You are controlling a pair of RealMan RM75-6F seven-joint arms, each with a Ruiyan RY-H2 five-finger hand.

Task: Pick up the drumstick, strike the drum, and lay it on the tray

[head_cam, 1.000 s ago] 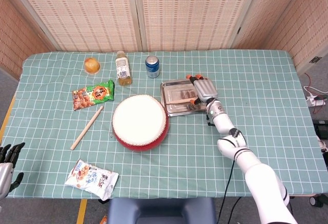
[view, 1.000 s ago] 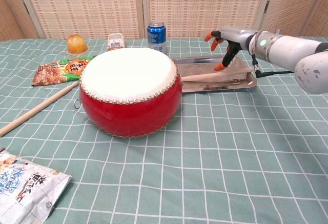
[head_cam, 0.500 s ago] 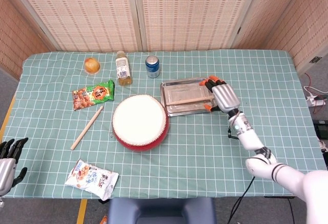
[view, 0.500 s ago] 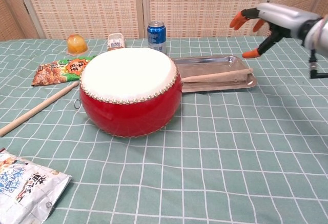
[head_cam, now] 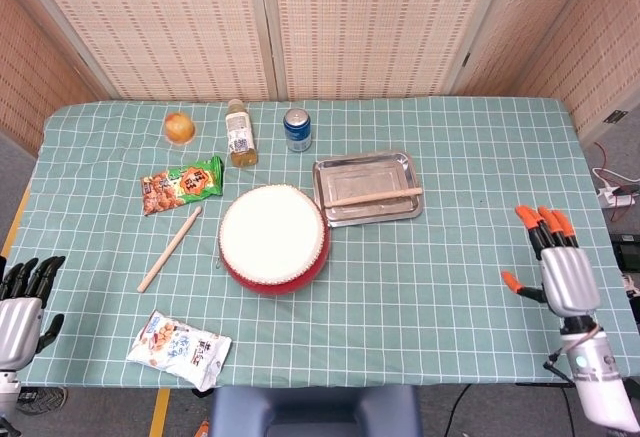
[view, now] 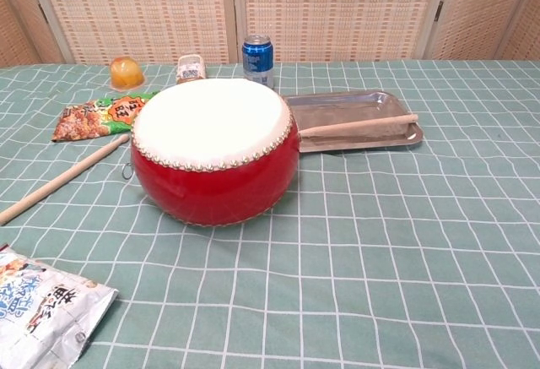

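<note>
While chest view lacks hands, drumstick (head_cam: 374, 197) seemingly in tray (head_cam: 345, 215).

drum (view: 215, 149): red shell shining glossy, pale skin on top looking smooth and matt
tray (view: 396, 137): bare metal gleaming, mirroring the light
drumstick (view: 359, 125): pale wood, looking plain and matt
second stick (view: 59, 181): same unvarnished wood showing
tabletop (view: 380, 259): green checked cloth lying soft, creasing slightly
snack bags (view: 42, 301): crinkled plastic film glinting
can (view: 257, 56): blue printed metal shining
right hand (head_cam: 560, 269): grey metallic-looking shell gleaming, orange tips looking rubbery
left hand (head_cam: 20, 297): grey body showing, dark matt fingers
</note>
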